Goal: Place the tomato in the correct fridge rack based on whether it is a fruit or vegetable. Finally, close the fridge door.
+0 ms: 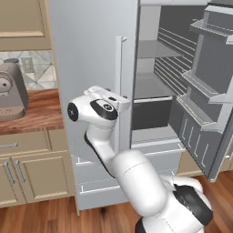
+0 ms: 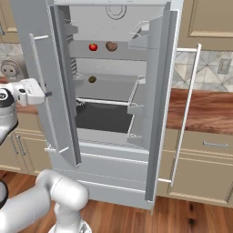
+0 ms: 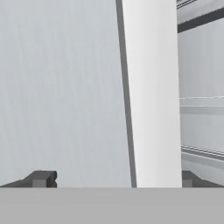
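The tomato (image 2: 93, 47), a small glossy red ball, lies on the upper fridge shelf (image 2: 123, 53) beside a dull brown lump (image 2: 111, 46). My gripper (image 2: 46, 94) is at the outer face of the fridge's left door (image 2: 43, 77), far from the tomato. In the left base view the gripper (image 1: 124, 101) reaches the door's white vertical handle (image 1: 120, 73). In the hand view the gripper (image 3: 116, 179) is open, its dark fingertips (image 3: 41, 178) wide apart, with the handle bar (image 3: 151, 87) standing between them, nearer the right tip. Nothing is held.
Both fridge doors stand open; the right door (image 2: 159, 91) carries door racks (image 1: 200, 91). A small dark round item (image 2: 92, 79) lies on the middle shelf. A coffee machine (image 1: 11, 91) sits on the wooden counter (image 1: 41, 113) to the left. Drawers run below the fridge opening.
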Motion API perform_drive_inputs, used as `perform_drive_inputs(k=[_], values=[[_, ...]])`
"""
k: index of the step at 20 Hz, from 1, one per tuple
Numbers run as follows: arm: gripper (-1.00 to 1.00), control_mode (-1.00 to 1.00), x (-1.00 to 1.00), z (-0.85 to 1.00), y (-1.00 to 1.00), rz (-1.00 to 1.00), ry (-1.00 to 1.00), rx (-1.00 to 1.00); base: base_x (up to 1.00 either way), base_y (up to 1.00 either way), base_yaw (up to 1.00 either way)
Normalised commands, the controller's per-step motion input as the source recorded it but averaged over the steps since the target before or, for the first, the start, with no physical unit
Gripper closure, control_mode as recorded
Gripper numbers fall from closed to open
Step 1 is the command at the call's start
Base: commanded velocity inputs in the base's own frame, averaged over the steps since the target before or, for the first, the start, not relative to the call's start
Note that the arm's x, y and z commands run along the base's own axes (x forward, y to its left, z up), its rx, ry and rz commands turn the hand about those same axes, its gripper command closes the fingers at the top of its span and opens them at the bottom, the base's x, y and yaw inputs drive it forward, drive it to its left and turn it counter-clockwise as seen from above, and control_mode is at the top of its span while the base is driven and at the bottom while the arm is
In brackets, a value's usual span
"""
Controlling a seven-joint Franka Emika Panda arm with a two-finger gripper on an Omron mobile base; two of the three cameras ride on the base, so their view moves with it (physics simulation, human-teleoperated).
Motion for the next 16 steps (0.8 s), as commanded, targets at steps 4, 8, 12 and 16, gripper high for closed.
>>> perform_drive_inputs(k=[4, 8, 12, 16], values=[[-1.00, -1.00, 0.27, 0.08, -0.23, 0.10, 0.00, 0.00, 0.00, 0.00, 0.00], [-1.00, -1.00, 0.38, 0.13, -0.09, 0.08, 0.00, 0.00, 0.00, 0.00, 0.00], [-1.00, -1.00, 0.44, 0.26, 0.00, 0.00, 0.00, 0.00, 0.00, 0.00, 0.00], [-1.00, -1.00, 0.56, 0.10, 0.00, 0.00, 0.00, 0.00, 0.00, 0.00, 0.00]])
